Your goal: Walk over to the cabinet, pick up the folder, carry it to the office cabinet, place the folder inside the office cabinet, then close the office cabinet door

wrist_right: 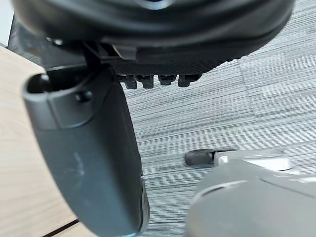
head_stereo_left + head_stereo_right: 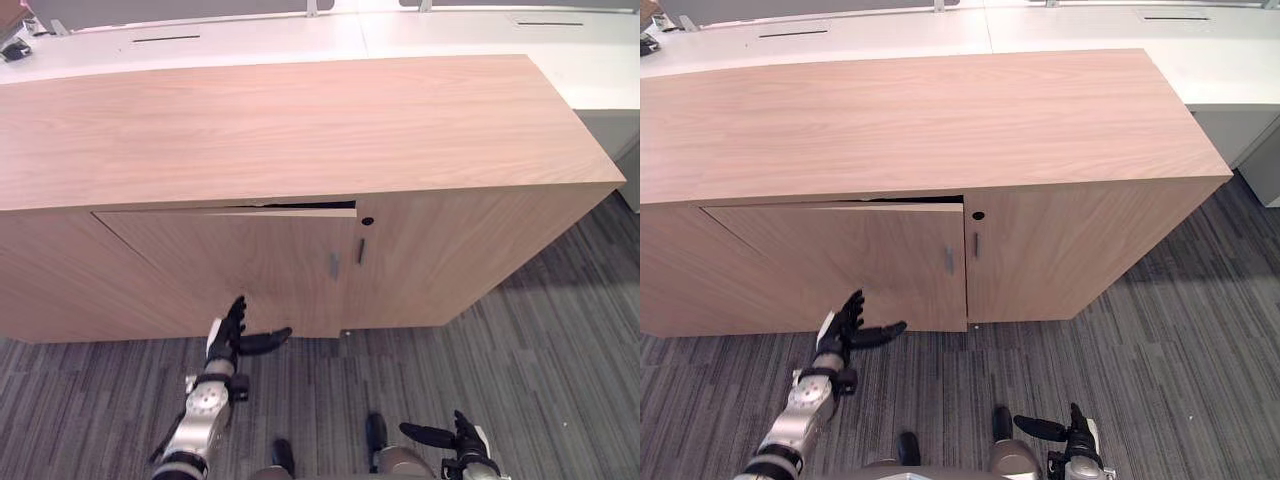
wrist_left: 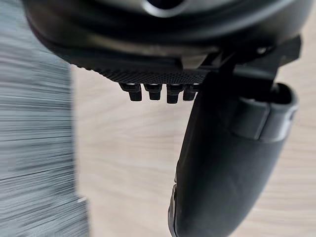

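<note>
Left hand (image 2: 233, 336), fingers straight and thumb wide, sits by the cabinet door (image 2: 230, 262), mid-frame and ajar. The folder is presumably inside. Right hand (image 2: 458, 437) hangs relaxed and empty, lower right. An off-centre push might leave the door unlatched.

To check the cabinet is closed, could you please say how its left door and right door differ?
The left door is slightly ajar, a dark gap above it; the right door sits flush. The right door has a round keyhole; the left door none. Both are wood with handles.
</note>
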You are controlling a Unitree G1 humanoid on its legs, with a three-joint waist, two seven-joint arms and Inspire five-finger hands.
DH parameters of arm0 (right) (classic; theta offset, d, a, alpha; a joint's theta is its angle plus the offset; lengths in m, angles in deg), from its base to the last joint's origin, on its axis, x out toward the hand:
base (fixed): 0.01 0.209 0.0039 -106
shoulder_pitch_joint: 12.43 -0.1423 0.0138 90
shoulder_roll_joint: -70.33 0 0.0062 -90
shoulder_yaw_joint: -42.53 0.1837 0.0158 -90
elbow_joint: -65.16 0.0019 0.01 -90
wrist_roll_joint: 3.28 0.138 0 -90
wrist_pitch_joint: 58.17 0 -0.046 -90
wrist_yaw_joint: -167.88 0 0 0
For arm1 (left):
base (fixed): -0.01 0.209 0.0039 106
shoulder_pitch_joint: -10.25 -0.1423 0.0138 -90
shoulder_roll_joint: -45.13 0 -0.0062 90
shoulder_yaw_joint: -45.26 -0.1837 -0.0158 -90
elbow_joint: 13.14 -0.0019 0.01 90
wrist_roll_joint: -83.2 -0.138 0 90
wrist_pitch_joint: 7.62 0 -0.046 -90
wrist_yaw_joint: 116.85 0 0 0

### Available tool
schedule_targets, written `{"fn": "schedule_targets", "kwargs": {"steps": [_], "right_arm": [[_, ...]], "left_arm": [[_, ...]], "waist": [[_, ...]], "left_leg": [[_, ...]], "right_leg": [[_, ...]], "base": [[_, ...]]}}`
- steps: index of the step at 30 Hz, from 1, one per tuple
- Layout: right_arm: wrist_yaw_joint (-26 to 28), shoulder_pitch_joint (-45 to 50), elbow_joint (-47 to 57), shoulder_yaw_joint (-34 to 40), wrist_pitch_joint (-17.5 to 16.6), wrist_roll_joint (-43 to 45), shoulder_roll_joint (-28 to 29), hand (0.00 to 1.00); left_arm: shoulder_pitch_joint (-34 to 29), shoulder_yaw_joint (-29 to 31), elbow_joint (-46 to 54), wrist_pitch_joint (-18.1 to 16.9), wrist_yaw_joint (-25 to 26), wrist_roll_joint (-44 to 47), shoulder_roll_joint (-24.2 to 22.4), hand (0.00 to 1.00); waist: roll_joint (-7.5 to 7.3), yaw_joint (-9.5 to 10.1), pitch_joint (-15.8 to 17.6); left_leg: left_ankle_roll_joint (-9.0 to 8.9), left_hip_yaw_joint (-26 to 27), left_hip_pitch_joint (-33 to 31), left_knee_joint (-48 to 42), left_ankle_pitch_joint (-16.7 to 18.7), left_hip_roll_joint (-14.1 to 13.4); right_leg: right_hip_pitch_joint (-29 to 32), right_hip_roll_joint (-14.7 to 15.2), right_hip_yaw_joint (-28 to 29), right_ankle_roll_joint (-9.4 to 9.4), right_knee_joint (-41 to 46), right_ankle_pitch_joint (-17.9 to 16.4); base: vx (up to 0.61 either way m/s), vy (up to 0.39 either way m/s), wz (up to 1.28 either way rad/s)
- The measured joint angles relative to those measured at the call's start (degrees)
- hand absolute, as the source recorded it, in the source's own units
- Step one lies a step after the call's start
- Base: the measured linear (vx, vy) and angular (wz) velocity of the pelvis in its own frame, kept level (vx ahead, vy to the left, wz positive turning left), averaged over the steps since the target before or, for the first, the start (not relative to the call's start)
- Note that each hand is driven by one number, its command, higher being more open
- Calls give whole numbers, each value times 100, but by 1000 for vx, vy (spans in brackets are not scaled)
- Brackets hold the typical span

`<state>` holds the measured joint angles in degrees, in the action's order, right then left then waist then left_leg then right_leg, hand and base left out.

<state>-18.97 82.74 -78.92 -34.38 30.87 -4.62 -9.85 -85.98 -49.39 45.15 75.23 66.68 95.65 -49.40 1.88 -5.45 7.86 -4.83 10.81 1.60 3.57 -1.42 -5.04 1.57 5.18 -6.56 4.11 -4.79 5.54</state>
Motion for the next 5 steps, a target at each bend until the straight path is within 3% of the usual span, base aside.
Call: {"fn": "schedule_targets", "kwargs": {"steps": [5], "right_arm": [[-1,-42,325,2,-34,52,-47,100]], "left_arm": [[-787,293,-23,34,-288,-14,-156,100]], "waist": [[9,176,-8]], "left_leg": [[-3,-2,48,0,6,2]], "right_leg": [[-54,1,-4,1,-1,-1]], "base": [[0,0,0]]}}
